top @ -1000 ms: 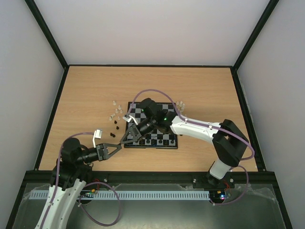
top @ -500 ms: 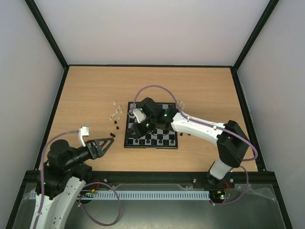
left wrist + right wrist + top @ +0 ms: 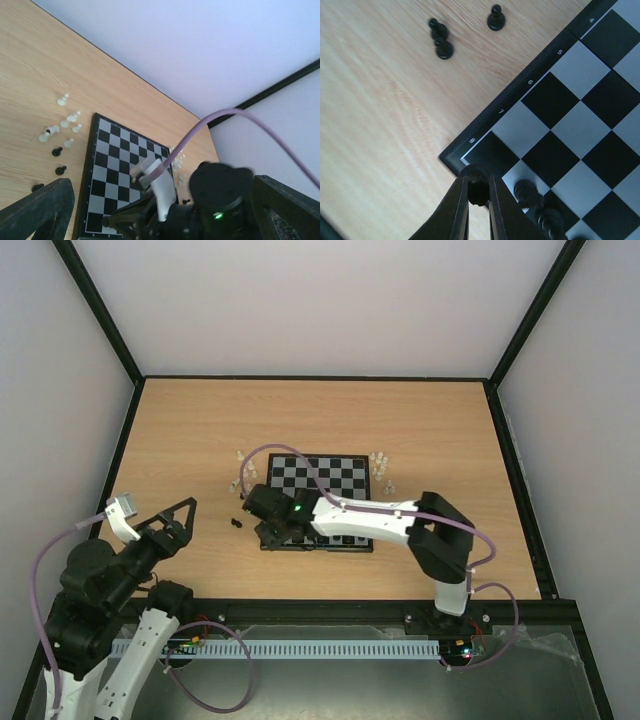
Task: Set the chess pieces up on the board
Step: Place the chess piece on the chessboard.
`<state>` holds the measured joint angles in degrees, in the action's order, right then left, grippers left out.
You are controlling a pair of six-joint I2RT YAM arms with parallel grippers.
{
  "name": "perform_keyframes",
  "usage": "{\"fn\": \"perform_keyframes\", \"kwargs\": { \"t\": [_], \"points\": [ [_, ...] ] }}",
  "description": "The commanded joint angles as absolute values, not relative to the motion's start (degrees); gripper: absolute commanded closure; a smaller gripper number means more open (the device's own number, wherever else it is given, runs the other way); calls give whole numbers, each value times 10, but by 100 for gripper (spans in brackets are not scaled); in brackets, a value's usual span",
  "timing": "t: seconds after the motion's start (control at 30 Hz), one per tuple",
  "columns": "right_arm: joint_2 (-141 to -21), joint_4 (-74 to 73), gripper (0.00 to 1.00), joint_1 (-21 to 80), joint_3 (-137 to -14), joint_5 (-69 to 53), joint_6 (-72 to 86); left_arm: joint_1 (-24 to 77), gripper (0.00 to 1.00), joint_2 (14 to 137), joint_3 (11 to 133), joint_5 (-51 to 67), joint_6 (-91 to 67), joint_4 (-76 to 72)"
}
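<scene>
While the set-up is only partly done, the holdings stand thus.

- Item, the table [image 3: 200, 420]: pale wood, bearing everything.
- Item, the board [image 3: 330, 472]: flat at mid-table. Its far rows are bare, and a few ranked black pieces [image 3: 540, 205] stand along the near edge.
- Item, the right gripper [image 3: 478, 177]: low at the board's near-left corner, clenched on one black piece [image 3: 478, 194]. Whether that piece touches the board cannot be told.
- Item, the left gripper [image 3: 178, 518]: well apart to the board's left, jaws spread wide, holding nothing.
- Item, the whitish pieces [image 3: 238, 478]: loose on the table beside the far-left corner, with a second whitish cluster [image 3: 380, 462] beside the far-right corner.
- Item, the loose black pieces [image 3: 441, 42]: on the table near the board's left edge.

Step in hand, as judged: seating a black piece on the corner square. The next move calls for settling it upright and centred, then parting the jaws and lifting clear without knocking its neighbours.
</scene>
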<state>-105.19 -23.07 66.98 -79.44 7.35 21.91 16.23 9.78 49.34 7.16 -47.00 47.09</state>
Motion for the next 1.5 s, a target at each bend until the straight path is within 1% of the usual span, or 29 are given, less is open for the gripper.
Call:
{"fn": "perform_keyframes", "kwargs": {
  "t": [0.0,0.1,0.23,0.9,1.23,1.27,1.37,1.47],
  "points": [
    [-1104,-291,95,692,-836,185,208,165,1,88,519,13,-476,490],
    [-1128,-304,96,699,-850,220,211,165,1,83,535,0,-476,498],
    [-1141,-302,95,700,-853,228,211,165,1,86,542,1,-473,502],
    [-1158,-264,95,703,-830,168,205,165,1,86,526,21,-475,488],
    [-1171,-258,94,704,-827,164,207,165,1,87,524,26,-475,486],
    [-1170,-258,94,703,-825,164,209,165,1,87,524,26,-474,486],
    [-1165,-256,89,703,-821,160,209,165,1,85,524,27,-474,486],
    [-1158,-255,82,704,-815,159,211,165,1,85,524,30,-475,487]
  ]
}}
